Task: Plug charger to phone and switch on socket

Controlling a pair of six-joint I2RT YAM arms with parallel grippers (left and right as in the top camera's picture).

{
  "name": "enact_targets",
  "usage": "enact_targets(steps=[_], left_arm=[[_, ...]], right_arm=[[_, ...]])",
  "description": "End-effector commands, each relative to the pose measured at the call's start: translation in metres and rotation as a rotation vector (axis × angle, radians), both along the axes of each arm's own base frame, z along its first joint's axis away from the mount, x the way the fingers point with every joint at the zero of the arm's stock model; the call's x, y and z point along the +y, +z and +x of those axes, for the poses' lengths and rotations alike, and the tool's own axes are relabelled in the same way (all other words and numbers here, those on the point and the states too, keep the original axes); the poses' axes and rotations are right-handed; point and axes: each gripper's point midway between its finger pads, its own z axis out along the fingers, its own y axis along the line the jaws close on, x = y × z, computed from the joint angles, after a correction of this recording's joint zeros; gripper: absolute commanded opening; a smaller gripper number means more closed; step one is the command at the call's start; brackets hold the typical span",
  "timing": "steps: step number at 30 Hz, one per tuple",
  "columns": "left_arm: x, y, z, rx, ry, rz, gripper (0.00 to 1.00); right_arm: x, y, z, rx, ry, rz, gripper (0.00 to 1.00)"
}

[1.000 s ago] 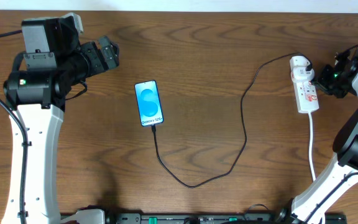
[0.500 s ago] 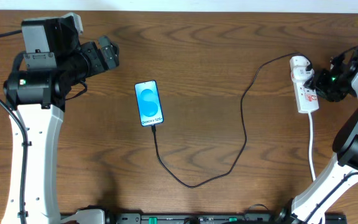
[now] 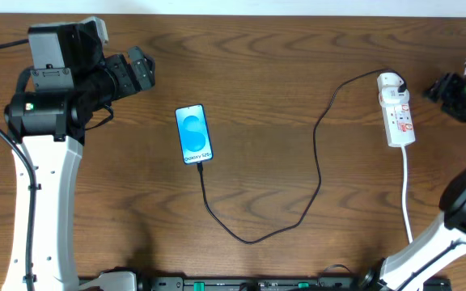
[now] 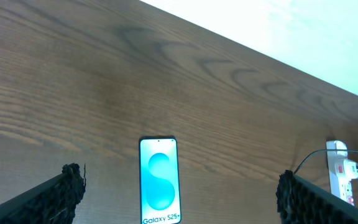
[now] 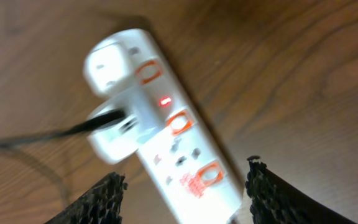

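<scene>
Over the table's [image 3: 298, 65] right side, the right claw [image 5: 185, 173] is hovering near the power strip [image 3: 396, 120], fingers spread, gripping nothing and not touching it. The strip is holding one white adapter [image 5: 114, 130] by its rounded end, and one red light [image 5: 165, 101] is glowing. One black cable [image 3: 318, 162] is looping from the adapter to the near end of the one phone [image 3: 194, 134], which is lying flat mid-left with its screen lit. The left claw [image 4: 180, 175] is hanging fully spread and empty, apart from the phone. Bare wood is lying open between phone and strip, crossed only by the cable.
</scene>
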Motion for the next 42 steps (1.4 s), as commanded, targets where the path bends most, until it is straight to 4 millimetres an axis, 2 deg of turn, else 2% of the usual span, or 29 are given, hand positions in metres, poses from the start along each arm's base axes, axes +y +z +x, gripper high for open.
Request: enact_targets(steps=[1,5,8,9,10,11,12,16,21,26,31,42], left_arm=[[0.003,0.004,-0.001,-0.011,0.010,0.004,1.00],[0.003,0.004,-0.001,-0.011,0.010,0.004,1.00],[0.003,0.004,-0.001,-0.011,0.010,0.004,1.00],[0.003,0.004,-0.001,-0.011,0.010,0.004,1.00],[0.003,0.004,-0.001,-0.011,0.010,0.004,1.00],[0.003,0.004,-0.001,-0.011,0.010,0.004,1.00],[0.003,0.004,-0.001,-0.011,0.010,0.004,1.00],[0.003,0.004,-0.001,-0.010,0.010,0.004,1.00],[0.003,0.004,-0.001,-0.010,0.010,0.004,1.00],[0.003,0.004,-0.001,-0.010,0.010,0.004,1.00],[0.003,0.004,-0.001,-0.010,0.010,0.004,1.00],[0.003,0.004,-0.001,-0.010,0.010,0.004,1.00]], right_arm=[[0.026,0.057,0.002,-0.102,0.083,-0.038,0.62],[0.066,0.080,-0.002,-0.126,0.183,-0.034,0.63],[0.104,0.091,-0.002,-0.134,0.267,-0.033,0.63],[0.124,0.093,-0.001,-0.134,0.315,-0.032,0.63],[0.140,0.093,0.000,-0.131,0.353,-0.029,0.63],[0.147,0.093,0.000,-0.129,0.370,-0.027,0.63],[0.167,0.092,0.000,-0.127,0.416,-0.024,0.63],[0.222,0.094,0.003,-0.149,0.548,-0.025,0.62],[0.279,0.095,-0.002,-0.165,0.676,-0.030,0.63],[0.321,0.095,-0.014,-0.167,0.774,-0.021,0.64],[0.354,0.095,-0.025,-0.172,0.853,-0.024,0.65],[0.371,0.095,-0.030,-0.179,0.892,-0.041,0.67]])
